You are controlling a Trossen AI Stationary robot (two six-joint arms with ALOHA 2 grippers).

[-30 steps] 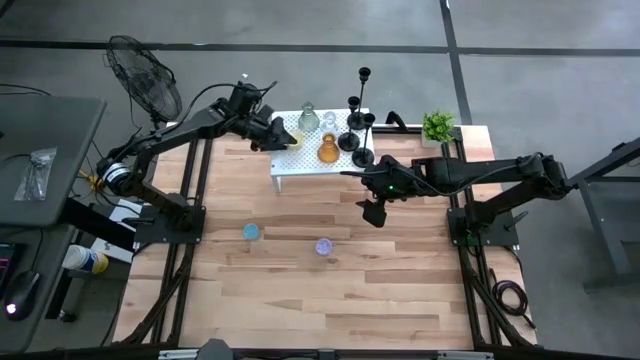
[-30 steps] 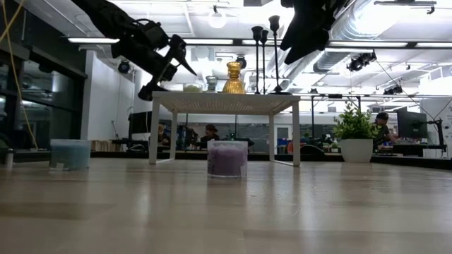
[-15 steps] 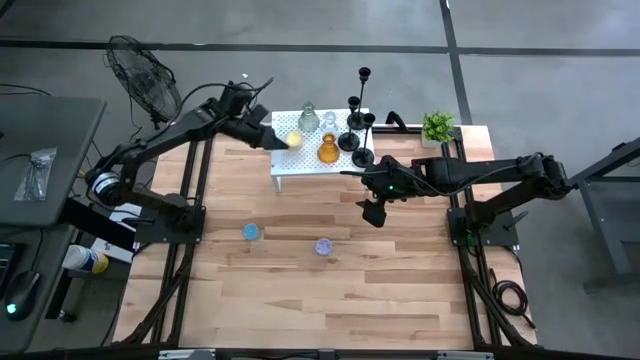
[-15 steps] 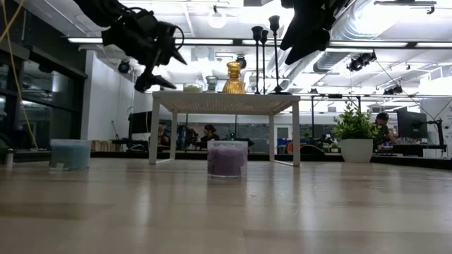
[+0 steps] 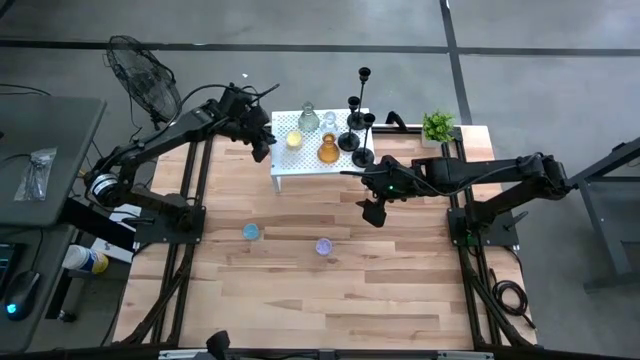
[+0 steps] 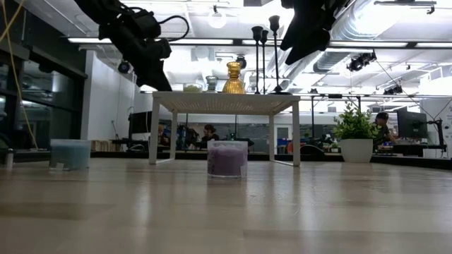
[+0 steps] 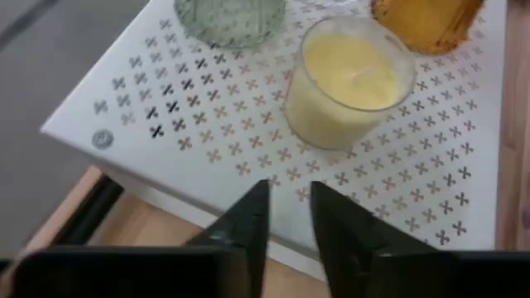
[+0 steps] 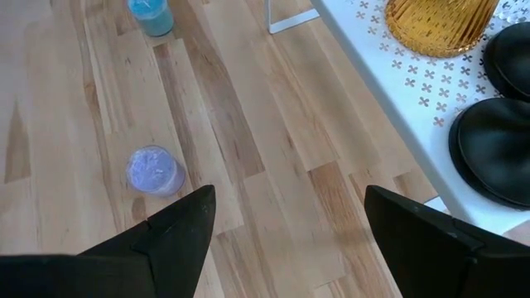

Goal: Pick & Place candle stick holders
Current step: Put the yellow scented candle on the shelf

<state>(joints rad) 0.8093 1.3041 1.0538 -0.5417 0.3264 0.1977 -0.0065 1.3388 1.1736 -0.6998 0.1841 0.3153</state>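
A small white stand (image 5: 300, 160) with a cross-shaped cut-out pattern sits at the far side of the wooden surface (image 5: 320, 280). On it stands a clear glass holder filled with pale yellow wax (image 7: 348, 79), near the stand's left edge. Beside that are a greenish ribbed glass holder (image 7: 232, 16) and an amber ribbed one (image 8: 439, 21); what they hold cannot be told. Three black candlesticks (image 5: 358, 125) stand at the right end of the stand, their round bases (image 8: 497, 145) close together.

Down on the wood, well apart from the stand, are a small blue glass holder (image 5: 250, 232) and a small purple one (image 5: 323, 246), each filled with wax of its own colour. A green potted plant (image 5: 437, 126) stands at the far right corner.

The left gripper (image 7: 286, 219) hangs at the stand's left edge, its jaws nearly closed with only a slim gap, holding nothing; the yellow holder is just ahead, untouched. The right gripper (image 8: 286, 219) hovers over the wood in front of the stand's right end, jaws wide apart and empty.

No writing can be read.
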